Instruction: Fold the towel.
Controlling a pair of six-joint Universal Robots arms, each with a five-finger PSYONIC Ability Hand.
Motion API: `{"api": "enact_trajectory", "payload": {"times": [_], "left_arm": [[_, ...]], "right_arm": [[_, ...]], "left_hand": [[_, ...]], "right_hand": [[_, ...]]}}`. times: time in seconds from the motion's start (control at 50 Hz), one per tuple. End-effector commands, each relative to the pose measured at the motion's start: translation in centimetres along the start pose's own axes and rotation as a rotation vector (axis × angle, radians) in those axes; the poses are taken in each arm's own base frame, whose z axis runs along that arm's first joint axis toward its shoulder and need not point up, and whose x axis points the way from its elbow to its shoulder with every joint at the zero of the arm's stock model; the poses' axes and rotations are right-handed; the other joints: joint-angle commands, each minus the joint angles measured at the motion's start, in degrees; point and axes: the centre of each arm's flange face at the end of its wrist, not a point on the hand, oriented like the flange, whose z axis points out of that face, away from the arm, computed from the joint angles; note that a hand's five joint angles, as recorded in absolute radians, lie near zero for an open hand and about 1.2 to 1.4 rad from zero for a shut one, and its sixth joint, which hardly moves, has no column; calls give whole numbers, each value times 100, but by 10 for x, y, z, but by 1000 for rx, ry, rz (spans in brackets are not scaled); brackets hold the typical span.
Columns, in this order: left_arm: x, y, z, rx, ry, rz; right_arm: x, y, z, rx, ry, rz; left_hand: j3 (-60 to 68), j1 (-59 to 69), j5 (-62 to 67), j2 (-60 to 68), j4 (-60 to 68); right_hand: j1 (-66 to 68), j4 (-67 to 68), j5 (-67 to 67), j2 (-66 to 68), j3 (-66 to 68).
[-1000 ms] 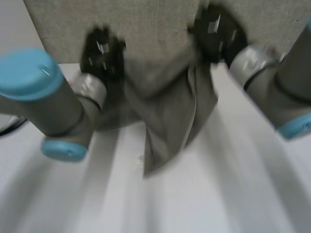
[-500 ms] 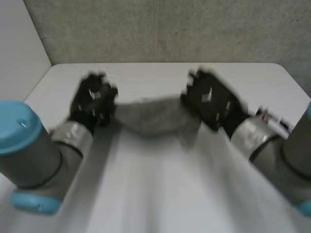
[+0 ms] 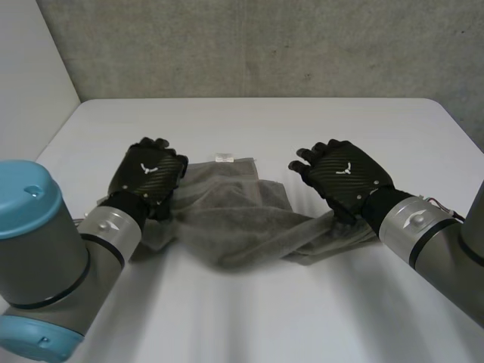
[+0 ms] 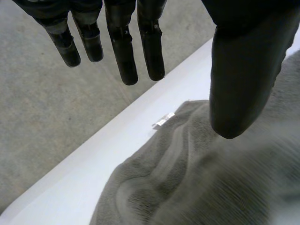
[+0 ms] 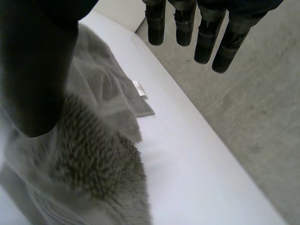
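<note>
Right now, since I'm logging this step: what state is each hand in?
Left hand: open, holding nothing, at the left end of the towel.
Right hand: open, holding nothing, at the towel's right end.

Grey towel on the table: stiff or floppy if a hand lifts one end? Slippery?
Likely floppy: the towel lies in soft bunched folds between the left hand and right hand, so a lifted end would probably sag. Its looped pile looks grippy, so slipping from a grasp seems unlikely. Pushed, it would likely bunch rather than slide flat.
</note>
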Motion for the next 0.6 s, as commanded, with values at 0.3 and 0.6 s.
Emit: {"api": "enact_trajectory", "payload": {"times": [0.3,0.6], "left_arm": [[-42,23,-5,-199,-35,-234],[-59,66,10,-325,-87,-367]], "right_arm": [[38,-28,22,-69,-20,365],[-11,-2,102,-150,-189,370]], "left_hand": [[-240,-462,-295,-442,-322],[-240,-646,-479,-626,-322]], "right_hand": [[-431,-444,-344,-441,-290],[133,-444,219,123,-290]]}}
